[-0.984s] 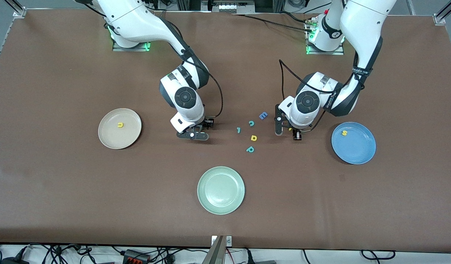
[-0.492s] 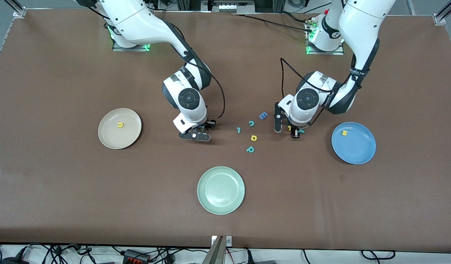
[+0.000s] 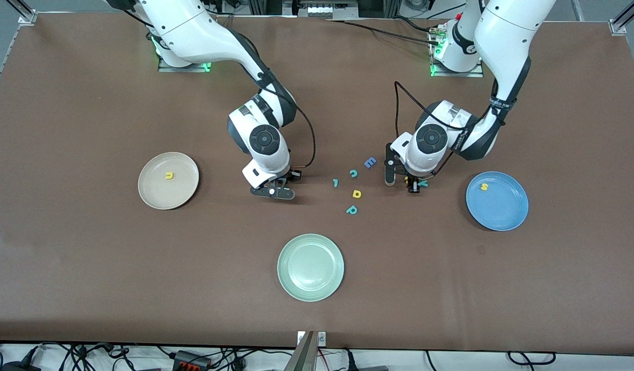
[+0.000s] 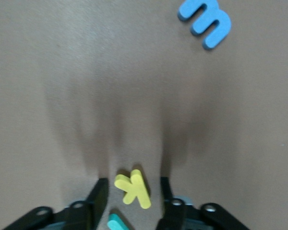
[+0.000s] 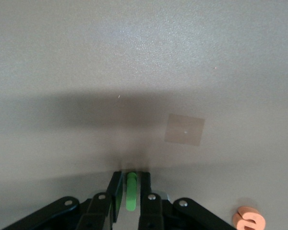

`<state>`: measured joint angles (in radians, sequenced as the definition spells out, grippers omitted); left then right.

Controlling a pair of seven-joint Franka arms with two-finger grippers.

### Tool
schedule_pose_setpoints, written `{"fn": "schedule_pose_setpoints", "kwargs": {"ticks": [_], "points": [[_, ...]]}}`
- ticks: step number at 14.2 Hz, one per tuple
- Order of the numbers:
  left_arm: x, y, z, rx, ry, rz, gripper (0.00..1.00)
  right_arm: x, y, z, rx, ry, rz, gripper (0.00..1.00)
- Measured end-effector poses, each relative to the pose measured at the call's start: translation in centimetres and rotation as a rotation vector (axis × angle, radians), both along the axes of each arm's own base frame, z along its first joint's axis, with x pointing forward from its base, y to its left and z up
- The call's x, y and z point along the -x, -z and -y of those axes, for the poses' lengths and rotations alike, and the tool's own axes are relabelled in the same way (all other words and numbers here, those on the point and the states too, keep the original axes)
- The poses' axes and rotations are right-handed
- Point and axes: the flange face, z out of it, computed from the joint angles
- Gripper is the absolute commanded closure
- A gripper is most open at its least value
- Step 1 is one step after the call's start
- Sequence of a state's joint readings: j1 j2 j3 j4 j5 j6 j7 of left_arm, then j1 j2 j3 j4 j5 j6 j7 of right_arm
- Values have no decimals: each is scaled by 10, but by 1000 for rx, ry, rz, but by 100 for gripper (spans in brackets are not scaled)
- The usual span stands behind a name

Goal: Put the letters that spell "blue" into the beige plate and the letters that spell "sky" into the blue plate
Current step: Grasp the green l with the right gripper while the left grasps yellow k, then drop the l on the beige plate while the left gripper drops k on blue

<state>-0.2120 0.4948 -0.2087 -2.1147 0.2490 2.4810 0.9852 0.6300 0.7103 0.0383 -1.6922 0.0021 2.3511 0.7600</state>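
Brown table; the right gripper (image 5: 129,191) is closing its jaws around a thin green bar letter l (image 5: 131,190). The left gripper (image 4: 133,199) is down at the table, jaws apart around a small yellow letter k (image 4: 133,188).

A pale green plate (image 3: 310,267) sits on the brown tabletop (image 3: 90,257), nearer the front camera than both claws. Between the two claws lie a blue m (image 3: 370,163), a teal c (image 3: 353,173), a yellow a-like letter (image 3: 356,194) and a teal p (image 3: 352,209), all apart.
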Motion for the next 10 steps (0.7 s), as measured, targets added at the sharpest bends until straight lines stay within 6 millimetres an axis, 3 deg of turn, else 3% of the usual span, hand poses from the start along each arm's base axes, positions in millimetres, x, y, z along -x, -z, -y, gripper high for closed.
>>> {"fn": "schedule_pose_setpoints", "kwargs": {"ticks": [3,8,10], "points": [[-2,-1,-1,2,-3,4,95,0,0,0,0,2,1,97],[-6,-5,-1,1,-5,8,95,-15,-8,11,-3,26,16,100],[-16,-20,-3,-17,-16,5,95,-30,-20,26,11,44,5,100]]}}
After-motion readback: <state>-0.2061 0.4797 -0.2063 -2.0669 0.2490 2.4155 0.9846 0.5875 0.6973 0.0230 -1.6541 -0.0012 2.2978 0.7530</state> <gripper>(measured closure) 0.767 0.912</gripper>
